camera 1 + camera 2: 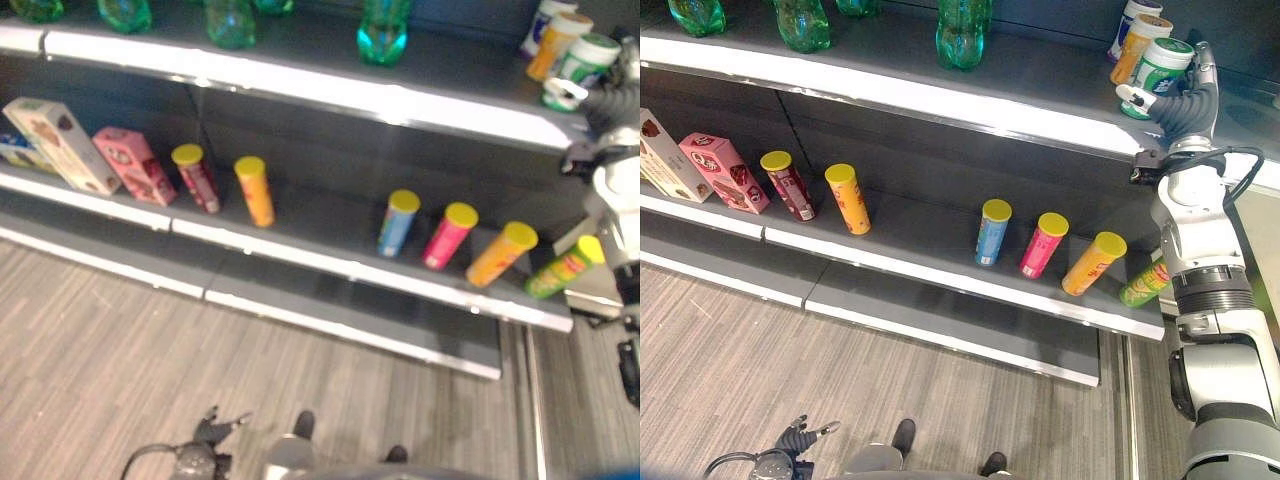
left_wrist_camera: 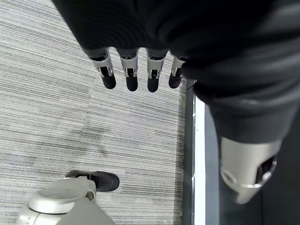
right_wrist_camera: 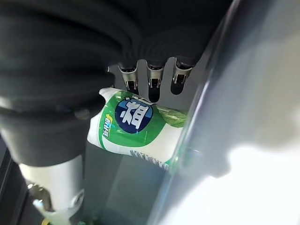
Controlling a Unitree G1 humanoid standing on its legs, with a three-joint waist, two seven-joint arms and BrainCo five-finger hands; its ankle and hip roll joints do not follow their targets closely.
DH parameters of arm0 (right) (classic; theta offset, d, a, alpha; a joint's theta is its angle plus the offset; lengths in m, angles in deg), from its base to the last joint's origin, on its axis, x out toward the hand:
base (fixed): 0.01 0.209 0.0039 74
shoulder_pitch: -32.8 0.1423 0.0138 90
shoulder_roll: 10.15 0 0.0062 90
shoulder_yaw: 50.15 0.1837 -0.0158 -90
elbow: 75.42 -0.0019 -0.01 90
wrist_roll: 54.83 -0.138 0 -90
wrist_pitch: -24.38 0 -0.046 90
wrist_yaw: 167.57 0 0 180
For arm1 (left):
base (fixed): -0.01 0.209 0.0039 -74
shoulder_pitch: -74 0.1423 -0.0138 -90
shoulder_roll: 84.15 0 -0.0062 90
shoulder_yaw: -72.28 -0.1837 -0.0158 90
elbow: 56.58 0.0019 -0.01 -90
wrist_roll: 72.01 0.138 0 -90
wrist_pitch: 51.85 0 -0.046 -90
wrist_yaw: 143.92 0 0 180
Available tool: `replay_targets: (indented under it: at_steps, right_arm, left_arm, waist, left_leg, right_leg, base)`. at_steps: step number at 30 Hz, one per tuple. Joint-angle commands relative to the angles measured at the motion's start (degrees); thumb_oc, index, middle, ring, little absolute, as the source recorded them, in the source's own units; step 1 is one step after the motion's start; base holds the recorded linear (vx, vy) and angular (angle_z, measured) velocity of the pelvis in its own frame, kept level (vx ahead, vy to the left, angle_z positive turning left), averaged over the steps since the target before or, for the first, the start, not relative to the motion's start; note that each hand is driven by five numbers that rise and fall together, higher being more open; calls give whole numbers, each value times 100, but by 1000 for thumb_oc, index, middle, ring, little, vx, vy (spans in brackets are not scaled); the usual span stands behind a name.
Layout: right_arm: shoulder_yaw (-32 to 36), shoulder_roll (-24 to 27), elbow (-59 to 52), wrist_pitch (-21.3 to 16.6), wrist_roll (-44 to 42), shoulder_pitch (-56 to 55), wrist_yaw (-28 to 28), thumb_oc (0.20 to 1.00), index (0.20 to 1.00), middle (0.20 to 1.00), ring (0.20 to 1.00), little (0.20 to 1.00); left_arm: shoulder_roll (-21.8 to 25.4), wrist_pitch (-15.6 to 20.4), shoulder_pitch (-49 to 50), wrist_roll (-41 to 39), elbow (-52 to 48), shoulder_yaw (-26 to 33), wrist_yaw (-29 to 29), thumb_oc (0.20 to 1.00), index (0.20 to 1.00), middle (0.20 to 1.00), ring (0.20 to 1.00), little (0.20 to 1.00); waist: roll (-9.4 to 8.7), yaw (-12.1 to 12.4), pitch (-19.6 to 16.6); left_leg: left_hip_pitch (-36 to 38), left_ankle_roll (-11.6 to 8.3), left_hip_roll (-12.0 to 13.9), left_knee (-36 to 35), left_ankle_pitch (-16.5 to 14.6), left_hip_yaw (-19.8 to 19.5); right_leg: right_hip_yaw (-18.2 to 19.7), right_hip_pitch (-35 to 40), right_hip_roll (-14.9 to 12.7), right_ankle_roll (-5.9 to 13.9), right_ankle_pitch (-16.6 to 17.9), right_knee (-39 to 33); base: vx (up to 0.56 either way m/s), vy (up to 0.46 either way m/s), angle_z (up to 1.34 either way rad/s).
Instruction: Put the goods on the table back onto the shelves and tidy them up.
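Hiding behind the right hand (image 1: 1183,98), green-lidded jar (image 1: 1167,62), grip unclear.

Green bottles (image 1: 963,30) on the top shelf (image 1: 940,95) cut off by the far edge, caps unseen. Beige box (image 1: 662,160) at far left clipped by the edge. Green tube (image 1: 1143,284) at right half hidden behind the raised right arm.

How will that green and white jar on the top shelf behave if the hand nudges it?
The green and white jar looks squat and wide-lidded, so it probably slides rather than tips. It stands near the upper shelf's front edge, so an outward push might drop it. The right hand is beside it.
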Motion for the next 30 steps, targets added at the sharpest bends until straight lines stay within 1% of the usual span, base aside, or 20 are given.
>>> replay_targets:
  at_steps: [1,6,9,13,15,17,18,19,20,21,23,24,25,26,28,29,30]
  right_arm:
    - [-494,12,-57,-79,110,539,89,1000,1000,1000,1000,1000]
    - [-543,-6,-80,-45,173,561,100,1000,1000,1000,1000,1000]
    - [-509,95,-83,-14,438,574,220,1000,1000,1000,1000,1000]
    - [-419,139,-103,-28,468,526,299,1000,1000,1000,1000,1000]
    - [-274,169,-255,-65,602,474,482,1000,1000,1000,1000,1000]
    - [35,319,-796,-90,1133,249,776,1000,1000,1000,1000,1000]
    - [58,315,-823,-78,1145,220,780,1000,1000,1000,1000,1000]
    - [253,403,-1130,-97,1390,66,891,1000,1000,1000,1000,1000]
    - [773,649,-1883,-258,1646,-395,955,1000,1000,1000,1000,1000]
    - [838,643,-1935,-244,1655,-471,948,1000,1000,1000,1000,1000]
    - [1263,860,-2459,-420,1744,-919,878,1000,1000,1000,1000,1000]
    - [1516,1019,-2792,-521,1773,-1245,680,1000,1000,1000,1000,1000]
    - [1937,1229,-3122,-728,1662,-1721,511,1000,1000,1000,1000,1000]
    - [1991,1226,-3144,-732,1654,-1781,499,1000,1000,1000,1000,1000]
    - [2550,1270,-3527,-985,1304,-2517,99,1000,1000,1000,1000,1000]
    - [2593,1263,-3543,-989,1295,-2563,87,1000,1000,1000,1000,1000]
    - [2743,1300,-3615,-1057,1189,-2758,-42,1000,1000,1000,1000,1000]
  left_arm:
    - [128,51,-210,21,101,-195,-122,1000,1000,1000,1000,1000]
    - [106,47,-223,20,123,-186,-149,1000,1000,1000,1000,1000]
    - [78,54,-222,30,113,-206,-181,1000,1000,1000,1000,1000]
    - [69,48,-235,56,132,-216,-205,1000,1000,1000,1000,1000]
    - [57,41,-248,76,119,-210,-221,1000,1000,1000,1000,1000]
    - [3,43,-254,98,98,-138,-267,1000,1000,1000,1000,1000]
    - [8,43,-254,99,99,-144,-268,1000,1000,1000,1000,1000]
    - [-8,54,-259,119,81,-116,-302,1000,1000,1000,1000,1000]
    - [-53,76,-259,182,63,8,-323,1000,1000,1000,1000,1000]
    - [-39,77,-260,185,65,-12,-323,1000,1000,1000,1000,1000]
    - [-27,102,-216,257,4,39,-272,1000,1000,1000,1000,1000]
    - [-27,122,-187,319,-18,98,-223,1000,1000,1000,1000,1000]
    - [-29,169,-116,338,-90,177,-130,1000,1000,1000,1000,1000]
    - [-17,168,-112,340,-95,159,-127,1000,1000,1000,1000,1000]
    - [4,228,-28,394,-194,223,46,1000,1000,1000,1000,1000]
    - [15,229,-27,395,-194,210,49,1000,1000,1000,1000,1000]
    - [42,252,-22,398,-225,229,100,1000,1000,1000,1000,1000]
  waist:
    - [-87,84,-75]
    - [-93,66,-66]
    - [-91,57,-66]
    - [-83,36,-63]
    - [-61,16,-67]
    - [-28,-27,-75]
    - [-32,-20,-76]
    - [-20,-39,-77]
    - [5,-132,-72]
    - [-5,-112,-77]
    - [-6,-149,-85]
    - [-10,-197,-86]
    - [-29,-282,-91]
    - [-35,-260,-98]
    - [-68,-385,-106]
    - [-74,-367,-111]
    - [-93,-415,-103]
  left_leg:
    - [236,-133,101,6,-759,439]
    - [250,-133,104,6,-761,453]
    - [257,-137,103,6,-766,446]
    - [264,-138,113,6,-767,451]
    - [277,-134,120,6,-777,469]
    - [289,-125,122,6,-785,478]
    - [290,-125,123,6,-785,478]
    - [294,-120,123,6,-790,477]
    - [290,-116,123,6,-801,491]
    - [289,-116,124,6,-801,487]
    - [286,-108,118,6,-817,503]
    - [284,-102,113,6,-820,517]
    - [289,-97,109,6,-836,552]
    - [287,-96,109,6,-836,553]
    - [302,-75,105,6,-854,611]
    - [302,-74,105,6,-855,614]
    - [311,-62,95,6,-858,653]
  right_leg:
    - [202,45,-476,414,-138,249]
    - [212,51,-487,409,-134,257]
    - [209,61,-486,409,-138,247]
    - [220,52,-484,408,-146,256]
    - [233,55,-481,405,-151,249]
    - [243,55,-476,407,-152,242]
    - [243,56,-475,407,-153,243]
    - [247,53,-473,409,-156,244]
    - [267,20,-475,424,-161,246]
    - [263,20,-474,424,-162,248]
    - [278,2,-482,438,-154,246]
    - [290,-18,-486,453,-143,251]
    - [325,-47,-495,482,-118,255]
    - [326,-49,-495,483,-117,255]
    - [396,-104,-503,529,-69,273]
    - [400,-107,-503,530,-69,275]
    - [458,-148,-511,554,-31,293]
  base:
    - [0,0,0]
    - [0,0,0]
    - [0,0,0]
    - [0,0,0]
    - [0,0,0]
    - [0,0,0]
    - [0,0,0]
    - [0,0,0]
    - [0,0,0]
    - [13,12,7]
    - [0,0,0]
    - [-2,37,-4]
    - [-4,31,-1]
    - [-4,37,-2]
    - [-12,50,-23]
    - [-19,59,-30]
    - [-48,76,-29]
